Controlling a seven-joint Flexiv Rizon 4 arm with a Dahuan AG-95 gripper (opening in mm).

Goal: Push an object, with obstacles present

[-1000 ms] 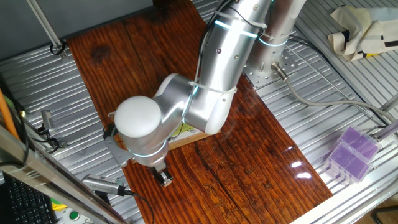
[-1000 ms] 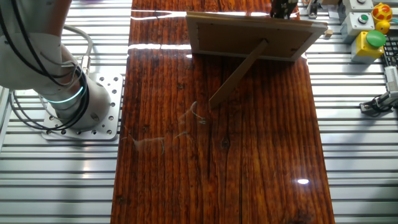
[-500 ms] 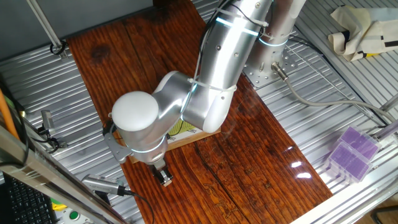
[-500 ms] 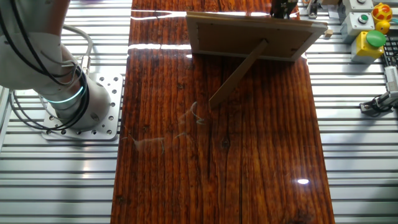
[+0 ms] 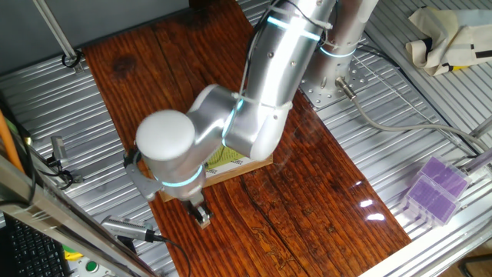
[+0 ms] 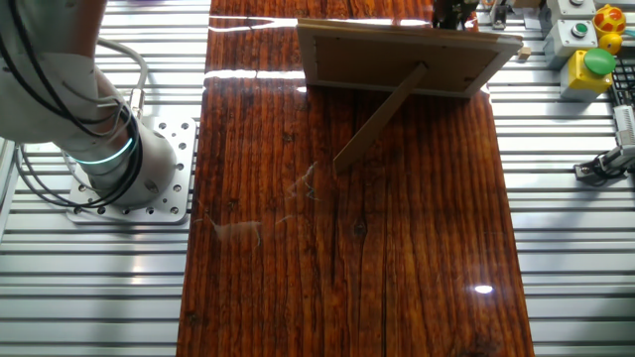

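The picture frame stands upright on the wooden board. In one fixed view only a strip of its yellow-green sheet and wood border (image 5: 229, 164) shows under my arm. The other fixed view shows its brown back (image 6: 407, 55) with the prop leg (image 6: 380, 121). My gripper (image 5: 201, 216) points down at the board just in front of the frame's left corner, fingers together. In the other fixed view my gripper (image 6: 451, 12) only peeks over the frame's top edge. The tiny tan cube is not visible in either view.
A purple box (image 5: 434, 188) lies on the metal table at right. Button boxes (image 6: 585, 50) stand beyond the board's far right corner. The robot base (image 6: 119, 159) stands left of the board. A metal tool (image 5: 127, 228) lies near the gripper.
My arm's elbow has shifted slightly left and the gripper has crept a little along the board's edge. The frame has not moved.
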